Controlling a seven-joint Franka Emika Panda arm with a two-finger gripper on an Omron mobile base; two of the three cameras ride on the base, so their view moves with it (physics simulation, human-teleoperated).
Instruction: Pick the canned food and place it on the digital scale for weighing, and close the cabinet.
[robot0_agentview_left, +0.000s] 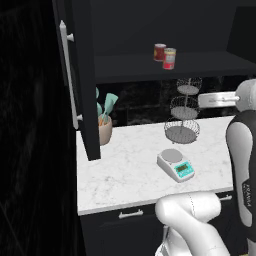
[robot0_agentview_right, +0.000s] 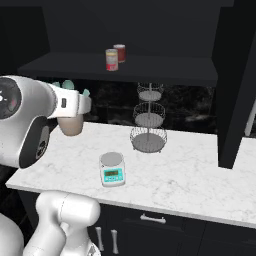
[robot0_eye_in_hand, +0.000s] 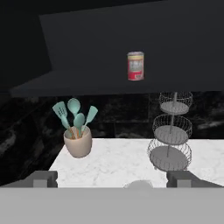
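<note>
**Still on the shelf: tin not yet picked, doors open**

Left to right: swung wide on the left, cabinet (robot0_agentview_left: 80, 90) door with its long silver bar handle, open so the shelf inside can be reached. Below on the worktop (robot0_agentview_left: 125, 175), a beige utensil pot (robot0_eye_in_hand: 78, 142) with teal tools, out of the way. Up on the shelf, 2 tins side by side; nearer and yellow-banded, the canned food (robot0_agentview_left: 169, 58), upright and untouched. Beside it, a plainer red can (robot0_agentview_left: 159, 52). Under them, a 3-tier wire basket stand (robot0_agentview_left: 183, 112). In front, the digital scale (robot0_agentview_left: 175, 165), plate bare. Fingers (robot0_eye_in_hand: 43, 178) spread wide, gripping nothing, aimed toward the shelf. Label print on the tin too small to read.
</note>
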